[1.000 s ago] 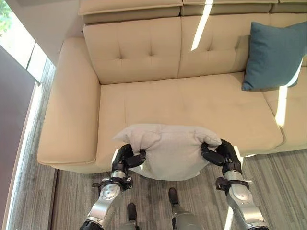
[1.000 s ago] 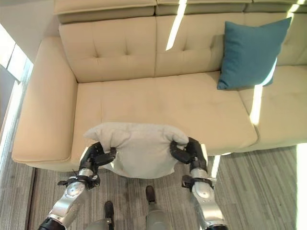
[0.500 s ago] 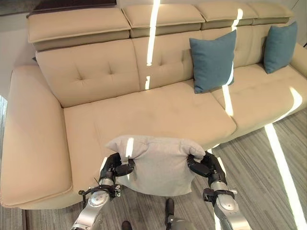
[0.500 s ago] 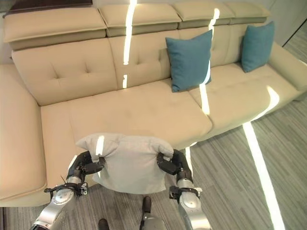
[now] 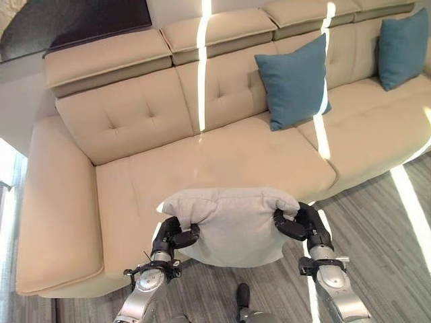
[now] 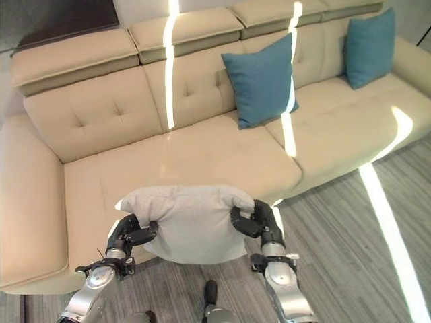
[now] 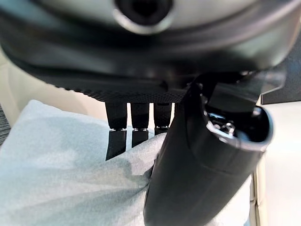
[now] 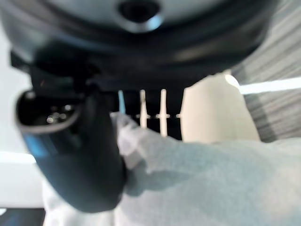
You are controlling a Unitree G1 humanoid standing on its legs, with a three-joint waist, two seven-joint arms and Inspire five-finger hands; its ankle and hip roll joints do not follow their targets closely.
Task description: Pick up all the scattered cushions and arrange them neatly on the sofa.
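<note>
The grey cushion (image 5: 232, 222) hangs in the air just over the front edge of the beige sofa (image 5: 222, 151), above the seat's left section. The left hand (image 5: 174, 237) is clamped on its left upper corner and the right hand (image 5: 300, 223) on its right upper corner, fingers and thumbs curled into the fabric. Farther back, two teal cushions (image 5: 294, 81) (image 5: 403, 47) lean upright against the backrest toward the sofa's right end.

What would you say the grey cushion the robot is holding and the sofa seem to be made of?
Grey cushion: soft matt woven fabric, probably; it bunches where the left hand and right hand pinch it. Sofa: smooth beige upholstery, button-tufted, faintly glossy in the sun; leather or faux leather, cannot tell which.
</note>
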